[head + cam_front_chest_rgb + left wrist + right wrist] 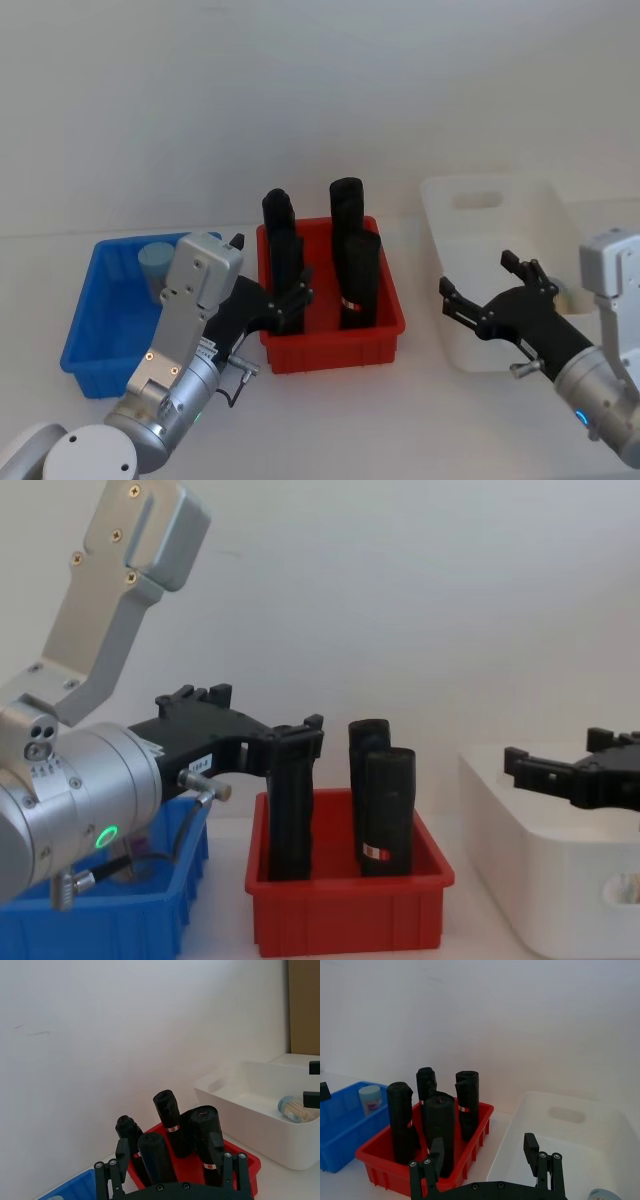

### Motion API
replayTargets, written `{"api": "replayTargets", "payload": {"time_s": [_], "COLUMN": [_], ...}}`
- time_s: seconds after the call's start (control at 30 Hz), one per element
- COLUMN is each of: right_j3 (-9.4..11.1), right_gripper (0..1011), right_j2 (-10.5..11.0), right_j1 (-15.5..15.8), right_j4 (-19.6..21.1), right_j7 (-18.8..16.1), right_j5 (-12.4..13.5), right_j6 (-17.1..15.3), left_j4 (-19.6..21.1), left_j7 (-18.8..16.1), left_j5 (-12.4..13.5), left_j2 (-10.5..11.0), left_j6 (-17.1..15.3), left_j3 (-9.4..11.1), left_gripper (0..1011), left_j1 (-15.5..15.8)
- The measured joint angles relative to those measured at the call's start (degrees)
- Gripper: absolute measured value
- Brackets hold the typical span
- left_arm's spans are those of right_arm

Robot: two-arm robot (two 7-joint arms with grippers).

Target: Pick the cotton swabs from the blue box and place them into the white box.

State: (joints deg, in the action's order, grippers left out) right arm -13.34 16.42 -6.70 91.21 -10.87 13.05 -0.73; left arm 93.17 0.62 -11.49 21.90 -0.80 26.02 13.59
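The left gripper (256, 713), wide open and empty, hovers beside the blue box (95, 335) holding one jar of cotton swabs (155, 262), while the right gripper (478, 276), also open and empty, hovers over the white box (440, 205) containing a second jar (295, 1109).

Cotton swabs (155, 262) upright in blue box (95, 335)

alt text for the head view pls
A blue box with one cotton swab jar at left, red bin of upright black rolls in the middle, white box at right. The left gripper is open at the red bin's left edge; the right gripper is open over the white box.
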Motion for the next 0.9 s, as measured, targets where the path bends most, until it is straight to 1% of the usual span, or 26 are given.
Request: {"api": "replayTargets", "payload": {"time_s": [0.13,0.17,0.27,0.33,0.37,0.47,0.57,0.67,0.77,0.8,0.87,0.9], "right_j3": [-0.2,-0.2,-0.45,-0.55,-0.68,-0.89,-1.3,-1.58,-2.04,-2.04,-2.42,-2.42], "right_gripper": [1002,1002,1002,1002,1002,1002,1002,1002,1002,1002,1002,1002], "right_j2": [-1.08,-1.08,-2.08,-2.52,-2.93,-3.58,-4.76,-5.48,-6.58,-6.58,-7.52,-7.52], "right_j1": [-2.86,-2.86,-5.48,-6.65,-7.69,-9.32,-12.17,-13.93,-16.54,-16.54,-18.73,-18.73], "right_j4": [-3.98,-3.98,-7.61,-9.05,-10.75,-13.15,-17.41,-20.07,-24.08,-24.08,-27.56,-27.56], "right_j7": [-2.41,-2.41,-4.59,-5.45,-6.29,-7.74,-9.8,-11.05,-12.82,-12.82,-14.36,-14.36], "right_j5": [-1.04,-1.04,-1.89,-2.19,-2.48,-2.97,-3.7,-4.15,-4.84,-4.84,-5.33,-5.33], "right_j6": [0.7,0.7,1.47,1.82,2.18,2.84,3.84,4.57,5.68,5.68,6.6,6.6], "left_j4": [0.0,0.0,0.0,0.0,0.0,0.0,0.0,0.0,0.0,0.0,0.0,0.0], "left_j7": [0.01,0.01,0.01,0.01,0.01,0.01,0.01,0.01,0.01,0.01,0.01,0.01], "left_j5": [0.0,0.0,0.0,0.0,0.0,0.01,0.01,0.01,0.01,0.01,0.01,0.01], "left_j2": [0.0,0.0,0.0,0.0,0.0,0.0,0.0,0.0,0.0,0.0,0.0,0.0], "left_j6": [0.0,0.0,0.0,0.0,0.0,0.0,0.0,0.0,0.0,0.0,0.0,0.0], "left_j3": [0.0,0.0,0.0,0.0,0.0,0.0,0.0,0.0,0.0,0.0,0.0,0.01], "left_gripper": [1004,1004,1004,1004,1004,1004,1004,1004,1004,1004,1004,1004], "left_j1": [0.0,0.0,0.0,0.0,0.0,0.0,0.0,0.0,0.0,0.0,0.0,0.0]}}
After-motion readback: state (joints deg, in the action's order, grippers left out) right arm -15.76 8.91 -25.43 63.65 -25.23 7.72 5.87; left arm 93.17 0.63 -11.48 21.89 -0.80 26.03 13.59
